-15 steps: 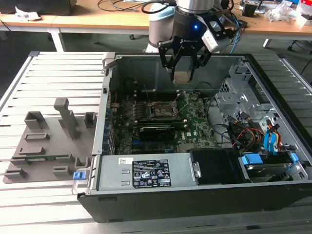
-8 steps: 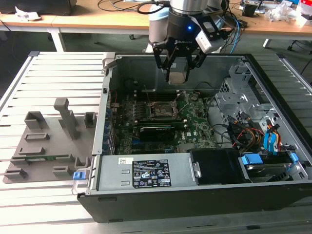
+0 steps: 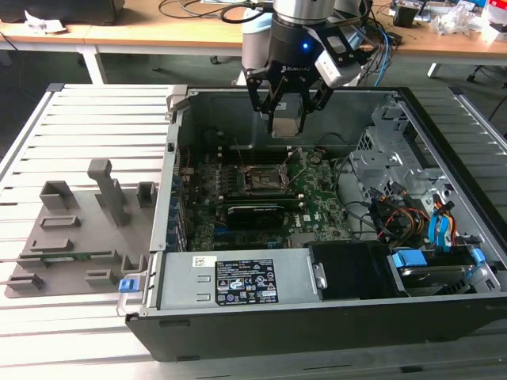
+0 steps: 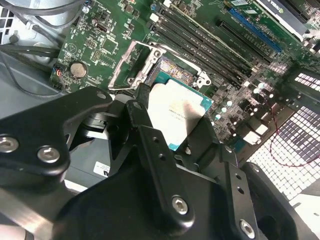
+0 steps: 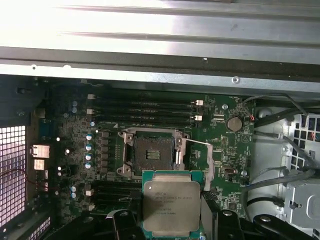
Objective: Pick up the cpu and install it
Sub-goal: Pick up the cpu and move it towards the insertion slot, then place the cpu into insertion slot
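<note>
The claw [image 3: 287, 117] hangs inside the open computer case [image 3: 444, 150], over its far half in the exterior view, clenched on the cpu [image 5: 171, 205]. In the first wrist view the chip sits flat between the two black fingers [image 5: 125, 222], which press on its opposite thin edges, silver lid facing the camera. It is in the air, clear of the board, near the socket [image 5: 150, 152] on the green motherboard [image 5: 225, 145]. The socket looks bare. The case lies on a slatted grey table [image 3: 87, 119].

By my reckoning the chip is light, stiff and thin, so weight is no trouble. The smooth metal lid is likely slippery, and the underside contacts, like the socket's pins, are probably easy to damage. The edges look the right place to hold it: opposite sides, square and gentle, never across lid and underside
</note>
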Robot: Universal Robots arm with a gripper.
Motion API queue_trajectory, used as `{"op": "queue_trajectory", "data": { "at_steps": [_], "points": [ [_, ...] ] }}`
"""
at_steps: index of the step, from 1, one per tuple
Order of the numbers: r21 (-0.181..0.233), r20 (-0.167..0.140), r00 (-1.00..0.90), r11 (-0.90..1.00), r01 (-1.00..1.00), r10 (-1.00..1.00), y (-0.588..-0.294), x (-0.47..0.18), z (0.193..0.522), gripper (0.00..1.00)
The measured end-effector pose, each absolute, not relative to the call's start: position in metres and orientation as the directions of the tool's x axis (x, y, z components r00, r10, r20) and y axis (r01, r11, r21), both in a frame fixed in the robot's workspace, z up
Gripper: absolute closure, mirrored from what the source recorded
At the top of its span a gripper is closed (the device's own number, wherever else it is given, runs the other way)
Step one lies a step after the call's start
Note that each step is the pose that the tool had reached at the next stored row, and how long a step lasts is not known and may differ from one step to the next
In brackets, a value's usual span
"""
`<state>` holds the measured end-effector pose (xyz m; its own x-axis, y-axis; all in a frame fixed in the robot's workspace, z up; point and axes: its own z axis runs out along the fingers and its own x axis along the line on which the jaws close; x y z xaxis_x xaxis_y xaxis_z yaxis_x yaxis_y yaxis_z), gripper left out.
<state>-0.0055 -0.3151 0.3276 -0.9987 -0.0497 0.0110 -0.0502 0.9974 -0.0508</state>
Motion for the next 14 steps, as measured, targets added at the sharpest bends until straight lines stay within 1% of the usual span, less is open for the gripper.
{"op": "queue_trajectory", "data": {
  "at_steps": [10,14],
  "points": [
    [-0.051,0.011,-0.999,0.997,-0.050,-0.049,-0.3151,-0.0055,0.3273,0.45],
    [-0.051,0.011,-1.000,0.999,-0.005,-0.005,-0.3151,-0.0055,0.3273,0.45]
  ]
}}
